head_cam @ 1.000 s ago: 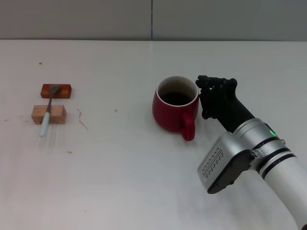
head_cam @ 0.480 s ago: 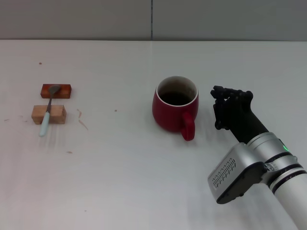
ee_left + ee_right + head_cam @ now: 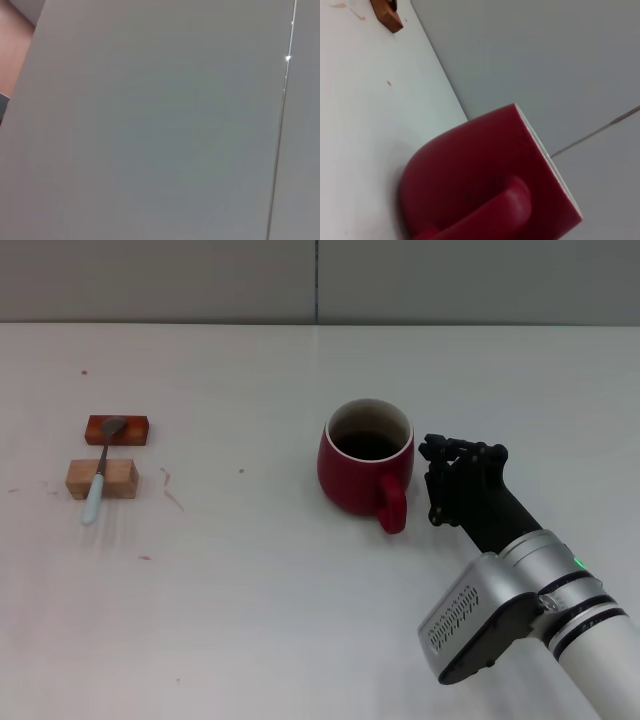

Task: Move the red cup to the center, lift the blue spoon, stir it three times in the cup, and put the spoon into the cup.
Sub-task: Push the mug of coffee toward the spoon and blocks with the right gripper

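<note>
The red cup (image 3: pixel 350 475) stands upright near the middle of the white table, its handle turned toward the front right. It fills the right wrist view (image 3: pixel 485 170), handle side facing the camera. My right gripper (image 3: pixel 462 455) is nearly closed, just to the right of the handle and not touching the cup. The blue spoon (image 3: pixel 98 480) lies far left, its bowl resting on a reddish-brown block (image 3: pixel 135 429) and its pale handle across a light wooden block (image 3: pixel 120 478). My left gripper is out of view; its wrist view shows only a grey wall.
The white table (image 3: pixel 300 620) reaches back to a grey wall. A few small reddish crumbs (image 3: pixel 172 495) lie right of the blocks. The reddish-brown block also shows in the right wrist view (image 3: pixel 387 15).
My right gripper drew back from the cup's right side toward the front right, then came back left to beside the handle. The cup and the spoon have not moved.
</note>
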Tool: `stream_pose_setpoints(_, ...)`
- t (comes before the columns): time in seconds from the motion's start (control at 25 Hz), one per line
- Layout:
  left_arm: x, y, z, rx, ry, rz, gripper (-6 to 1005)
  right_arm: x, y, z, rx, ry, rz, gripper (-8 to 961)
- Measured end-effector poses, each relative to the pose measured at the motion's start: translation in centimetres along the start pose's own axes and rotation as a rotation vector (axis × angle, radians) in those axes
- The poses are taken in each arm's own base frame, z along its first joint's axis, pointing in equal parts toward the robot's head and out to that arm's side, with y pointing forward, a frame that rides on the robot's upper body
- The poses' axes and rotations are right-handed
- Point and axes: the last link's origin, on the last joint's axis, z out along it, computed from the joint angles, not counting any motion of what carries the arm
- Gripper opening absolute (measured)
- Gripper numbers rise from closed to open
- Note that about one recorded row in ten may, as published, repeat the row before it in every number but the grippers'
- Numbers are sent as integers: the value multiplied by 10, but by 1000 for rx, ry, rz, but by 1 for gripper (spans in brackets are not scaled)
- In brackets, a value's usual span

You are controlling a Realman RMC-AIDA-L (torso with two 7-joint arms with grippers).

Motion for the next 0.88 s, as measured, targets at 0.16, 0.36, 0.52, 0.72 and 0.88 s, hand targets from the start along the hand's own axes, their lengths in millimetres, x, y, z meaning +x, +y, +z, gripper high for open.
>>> stream_pose_setpoints(0.16, 0, -1, -1, 2, 1, 1, 677, -5, 3, 2, -23, -17, -1, 68)
stream_pose_setpoints(0.36, 1, -3, -3, 6, 7, 2, 677, -12, 5, 6, -52, -45, -13, 68)
stream_pose_setpoints(0.52, 1, -4, -4, 9, 8, -16, 677, -17, 3, 13, -65, -63, -14, 67)
stream_pose_setpoints(0.72, 1, -6, -6, 12, 7, -19, 677, -21, 0, 19, -70, -80, -18, 66)
stream_pose_setpoints(0.88, 1, -6, -6, 12, 7, -19, 677, -23, -1, 21, -69, -86, -17, 64)
